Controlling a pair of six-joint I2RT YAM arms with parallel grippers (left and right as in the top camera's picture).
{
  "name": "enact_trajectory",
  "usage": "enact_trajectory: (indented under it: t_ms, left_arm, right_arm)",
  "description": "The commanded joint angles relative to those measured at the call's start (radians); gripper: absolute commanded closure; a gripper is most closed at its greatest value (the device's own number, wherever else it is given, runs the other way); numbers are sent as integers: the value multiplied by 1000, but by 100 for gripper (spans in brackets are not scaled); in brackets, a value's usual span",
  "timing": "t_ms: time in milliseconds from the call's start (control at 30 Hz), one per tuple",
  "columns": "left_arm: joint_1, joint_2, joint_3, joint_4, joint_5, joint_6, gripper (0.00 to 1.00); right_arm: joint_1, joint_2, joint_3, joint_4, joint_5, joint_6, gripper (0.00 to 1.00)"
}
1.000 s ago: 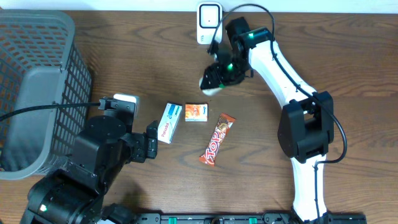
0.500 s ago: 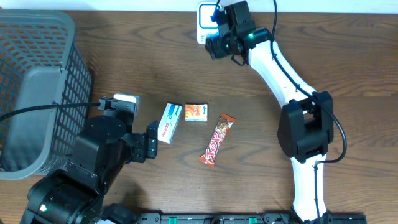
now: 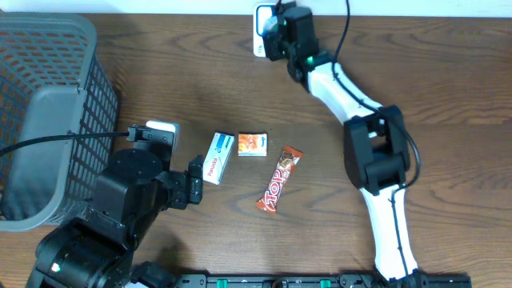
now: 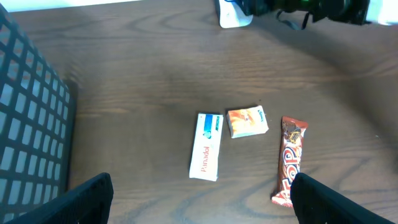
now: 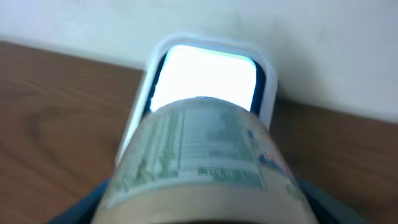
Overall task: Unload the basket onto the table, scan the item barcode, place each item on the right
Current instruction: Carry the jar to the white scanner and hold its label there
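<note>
Your right pincer (image 3: 278,32) is at the far edge of the tabletop (image 3: 160,80), clenched on a round container (image 5: 199,152) and holding it right in front of the white scanner (image 5: 208,71); in the right wrist view the container lies on its side, its long axis pointing away from the camera, with its far end towards the scanner's lit window, which shows just above it; the green-and-white label faces up at the camera, its print too blurred to read; you can see the pincer's dark fingers at the lower corners, one on either side of the container. Your left pincer (image 4: 205,199) hangs released over the near part of the tabletop, jaws wide with nothing between them; ahead of it lie a white Panadol box (image 4: 207,147) with its long axis pointing roughly away from you, a small orange box (image 4: 247,121) just beside its far end, and a red-wrapped chocolate bar (image 4: 290,162) to the right, also lying lengthwise; a grey mesh basket (image 3: 48,96) stands at the left edge.
</note>
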Motion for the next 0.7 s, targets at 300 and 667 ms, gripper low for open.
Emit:
enact_trajectory:
  t_ms: [300,667]
  left_arm:
    - [-3,-4,2,-2,-6,-16,9]
    - [-3,-4,2,-2,-6,-16,9]
  right_arm:
    - [12,-5,11,67,104,1,38]
    - [32,-2,11,210,101,-18,36]
